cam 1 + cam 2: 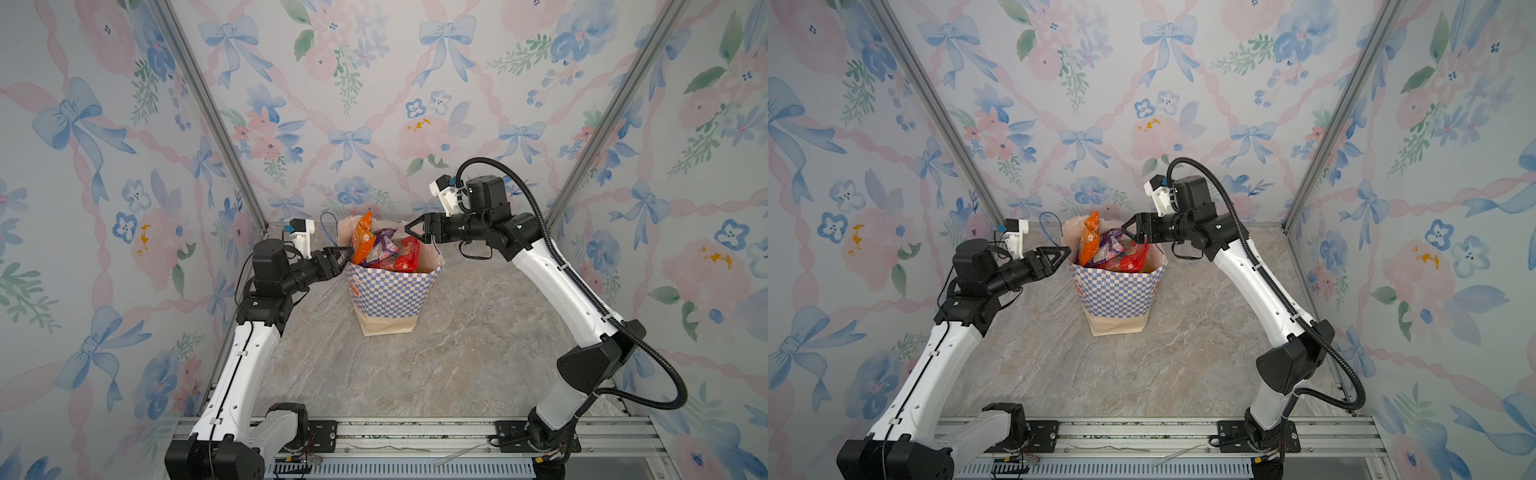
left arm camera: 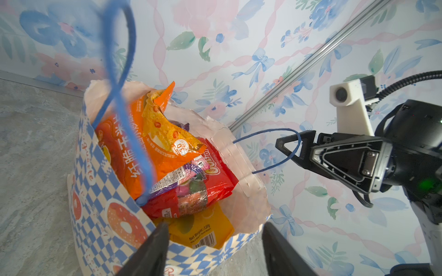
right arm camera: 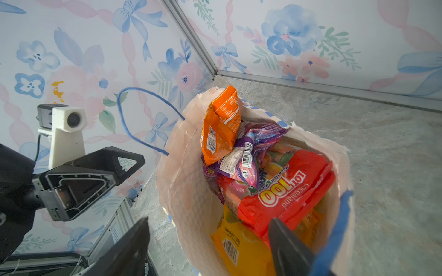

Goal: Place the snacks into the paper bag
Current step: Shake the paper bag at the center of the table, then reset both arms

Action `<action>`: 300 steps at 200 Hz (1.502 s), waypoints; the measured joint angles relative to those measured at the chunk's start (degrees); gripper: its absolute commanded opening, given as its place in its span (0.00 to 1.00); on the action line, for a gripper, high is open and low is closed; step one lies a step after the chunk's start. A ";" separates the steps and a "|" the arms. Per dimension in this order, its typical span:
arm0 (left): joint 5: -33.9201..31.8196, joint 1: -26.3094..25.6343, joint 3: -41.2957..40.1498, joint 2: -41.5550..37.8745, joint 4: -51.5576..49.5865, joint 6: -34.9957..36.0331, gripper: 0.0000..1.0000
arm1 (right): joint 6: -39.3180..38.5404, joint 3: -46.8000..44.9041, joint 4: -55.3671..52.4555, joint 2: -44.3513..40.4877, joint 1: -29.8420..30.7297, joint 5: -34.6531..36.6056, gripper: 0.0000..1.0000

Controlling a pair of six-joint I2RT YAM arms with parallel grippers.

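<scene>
The checkered paper bag (image 1: 390,295) (image 1: 1117,295) stands upright at the back middle of the table, stuffed with snacks. An orange pouch (image 1: 362,239) (image 3: 220,129) sticks up above the rim, with a purple pack (image 1: 382,249) (image 3: 253,148) and a red pack (image 1: 409,255) (image 2: 215,172) beside it. A yellow pack (image 2: 203,229) lies lower down. My left gripper (image 1: 347,255) (image 2: 215,227) is open at the bag's left rim and grips nothing. At the right rim my right gripper (image 1: 415,232) (image 3: 209,221) is open too. A blue cord handle (image 2: 287,143) loops across its finger.
The other blue handle (image 3: 134,119) stands up free on the bag's left side. Floral walls with metal corner posts (image 1: 216,124) close in three sides. A metal rail (image 1: 415,436) carrying both arm bases runs along the front edge of the marble tabletop (image 1: 415,365).
</scene>
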 measured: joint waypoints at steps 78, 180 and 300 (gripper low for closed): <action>0.90 0.87 0.04 -1.40 -1.79 0.35 0.98 | -2.54 -0.04 -8.31 -5.29 -4.42 2.16 0.92; -8.76 1.95 -2.38 -7.58 -9.79 10.16 0.98 | -10.14 -29.53 -7.13 -28.72 -33.79 6.27 0.98; -33.33 4.35 -22.60 -9.09 12.50 21.86 0.98 | -18.05 -76.70 48.61 -24.68 -29.70 25.68 0.96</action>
